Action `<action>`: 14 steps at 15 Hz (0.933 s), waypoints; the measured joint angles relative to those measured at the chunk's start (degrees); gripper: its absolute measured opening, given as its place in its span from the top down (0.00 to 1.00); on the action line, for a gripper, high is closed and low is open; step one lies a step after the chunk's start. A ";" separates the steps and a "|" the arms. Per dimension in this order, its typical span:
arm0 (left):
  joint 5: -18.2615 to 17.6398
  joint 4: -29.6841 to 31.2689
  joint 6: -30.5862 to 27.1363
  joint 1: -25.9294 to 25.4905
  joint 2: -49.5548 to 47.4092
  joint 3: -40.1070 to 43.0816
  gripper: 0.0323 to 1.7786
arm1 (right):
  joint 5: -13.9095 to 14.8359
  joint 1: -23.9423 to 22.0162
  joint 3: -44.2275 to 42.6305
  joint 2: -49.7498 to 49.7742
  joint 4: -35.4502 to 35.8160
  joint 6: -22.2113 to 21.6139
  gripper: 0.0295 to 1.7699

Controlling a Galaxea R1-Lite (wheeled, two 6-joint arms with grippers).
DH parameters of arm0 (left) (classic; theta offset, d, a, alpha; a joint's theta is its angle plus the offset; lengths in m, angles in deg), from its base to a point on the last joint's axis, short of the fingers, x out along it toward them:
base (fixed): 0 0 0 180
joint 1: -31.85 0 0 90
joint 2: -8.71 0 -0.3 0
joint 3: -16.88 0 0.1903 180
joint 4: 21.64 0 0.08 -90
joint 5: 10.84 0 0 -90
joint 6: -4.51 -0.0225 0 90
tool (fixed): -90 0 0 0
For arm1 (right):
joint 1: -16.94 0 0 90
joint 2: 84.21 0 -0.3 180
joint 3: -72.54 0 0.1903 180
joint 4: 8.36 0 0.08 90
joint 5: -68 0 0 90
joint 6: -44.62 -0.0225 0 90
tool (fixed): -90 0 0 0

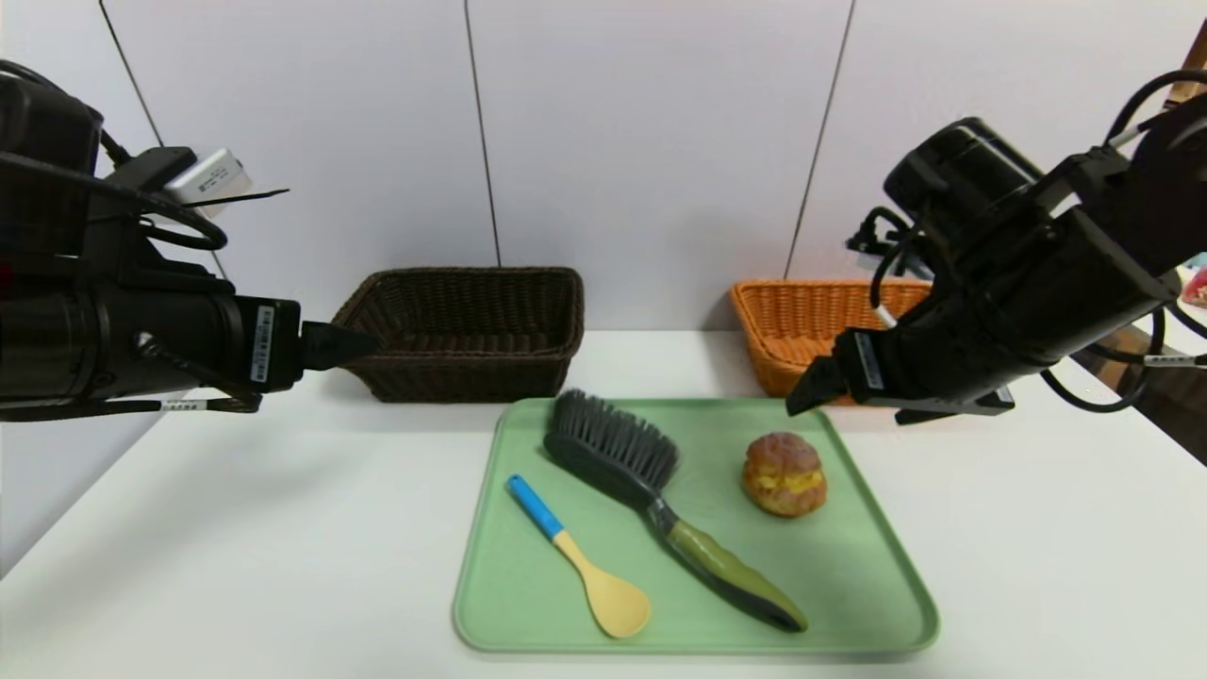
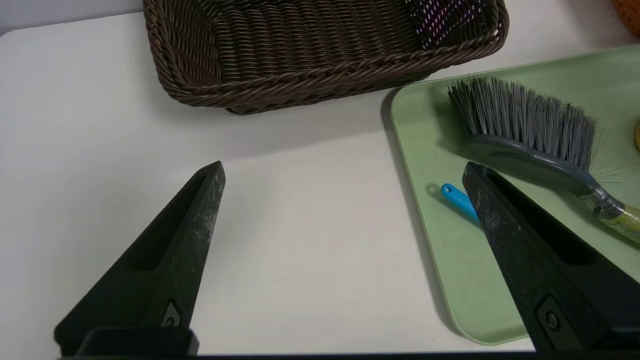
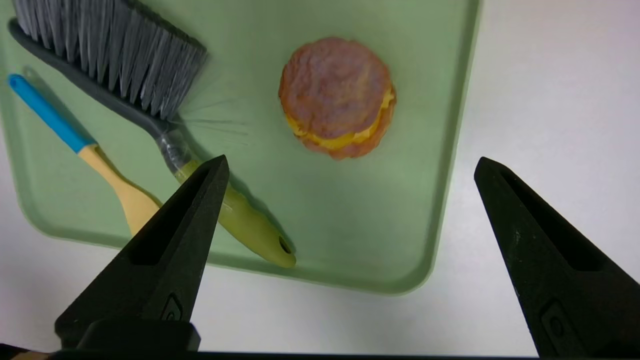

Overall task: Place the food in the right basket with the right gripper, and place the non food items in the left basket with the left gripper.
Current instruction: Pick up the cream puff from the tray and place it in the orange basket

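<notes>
Head view: right gripper [image 1: 809, 391] hangs tilted down over the far right corner of the green tray [image 1: 877, 556], in front of the right basket [image 1: 801, 325]; fingers spread wide, nothing between them. Right wrist view confirms it: both black fingers [image 3: 195, 200] apart, with the food [image 3: 337, 97] seen beyond them, sitting on the tray [image 3: 350, 225] untouched. Left gripper [image 1: 354, 341] reaches in from the left, roughly level, tip in front of the left basket [image 1: 471, 330], over bare tabletop [image 1: 236, 528]. Left wrist view: its fingers [image 2: 200, 210] also wide apart and empty, white tabletop [image 2: 300, 225] under them, tray edge [image 2: 425, 225] just beside one finger.

On the tray, left to right: yellow spoon [image 1: 580, 556] with blue handle, lying diagonal, bowl toward the near edge; brush [image 1: 660, 495] beside it, also diagonal, bristle head toward the far edge, olive-green handle toward the near right. Spoon and brush lie close together, not touching. Food [image 1: 785, 474], a round bun with yellow filling, sits right of the brush, apart from it.

Left basket, dark brown, stands on the tabletop behind the tray's far left corner, nothing visible inside it. Right basket, orange, stands behind the far right corner, partly hidden by the right arm.
</notes>
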 joint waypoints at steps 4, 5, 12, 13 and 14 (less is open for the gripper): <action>1.60 0.00 0.24 0.33 -0.05 -0.06 0.05 | 0.37 1.18 -1.65 -4.63 -1.97 -3.16 0.04; 1.62 0.02 0.27 0.33 -0.13 -0.11 0.05 | 0.78 1.27 -1.76 -5.72 -2.12 -3.61 0.04; 1.65 0.02 0.24 0.34 -0.52 -0.15 0.05 | 1.27 1.71 -3.61 -11.45 -2.04 -4.21 0.04; 1.62 0.00 0.24 0.37 -0.60 -0.15 0.05 | 1.28 1.69 -3.97 -12.19 -2.07 -4.27 0.04; 1.65 -0.02 0.24 0.37 -0.63 -0.13 0.05 | 1.27 1.69 -4.27 -12.79 -2.04 -4.27 0.04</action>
